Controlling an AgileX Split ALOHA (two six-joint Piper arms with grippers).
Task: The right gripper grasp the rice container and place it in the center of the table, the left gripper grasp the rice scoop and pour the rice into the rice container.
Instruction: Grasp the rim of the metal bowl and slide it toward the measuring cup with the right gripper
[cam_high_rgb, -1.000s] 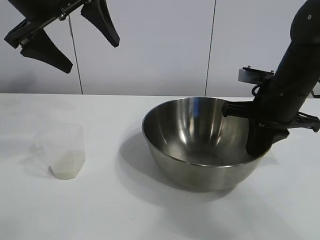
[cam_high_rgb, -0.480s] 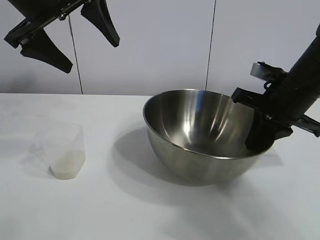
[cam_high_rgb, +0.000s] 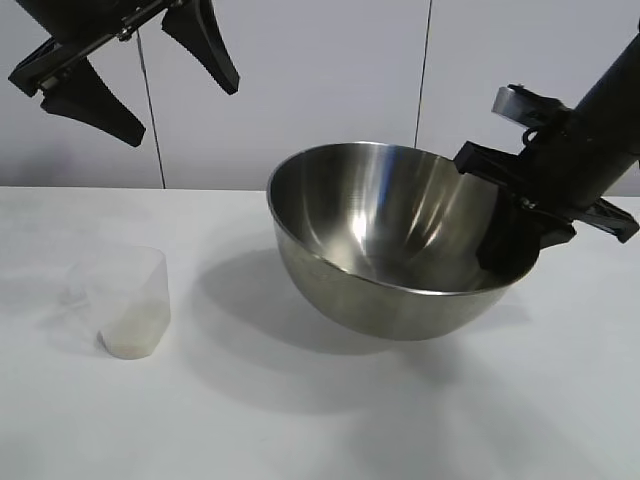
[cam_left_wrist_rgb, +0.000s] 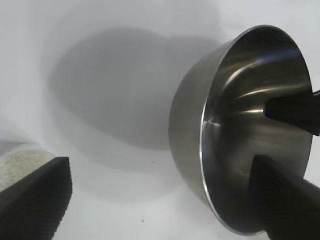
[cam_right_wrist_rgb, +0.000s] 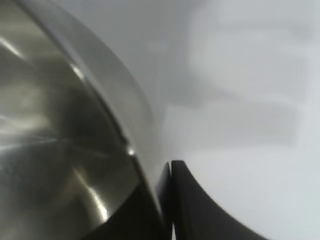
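Observation:
The rice container (cam_high_rgb: 385, 250), a big shiny steel bowl, hangs tilted just above the white table (cam_high_rgb: 300, 430). My right gripper (cam_high_rgb: 512, 240) is shut on its right rim, one finger inside the bowl and one outside. The wrist views show the bowl (cam_right_wrist_rgb: 60, 125) and the gripper (cam_right_wrist_rgb: 157, 176) pinching its edge. The rice scoop (cam_high_rgb: 128, 300), a clear plastic cup, stands at the left with rice (cam_high_rgb: 130, 338) in its bottom. My left gripper (cam_high_rgb: 180, 108) hangs open high above the scoop, holding nothing. Its view shows the bowl (cam_left_wrist_rgb: 240, 125) and rice (cam_left_wrist_rgb: 20, 162).
A pale panelled wall (cam_high_rgb: 330, 90) rises behind the table. The bowl's shadow (cam_high_rgb: 240, 290) falls on the tabletop between scoop and bowl.
The right gripper has lifted the bowl off the table, tilted it and carried it left toward the middle. The left gripper and the scoop have not moved.

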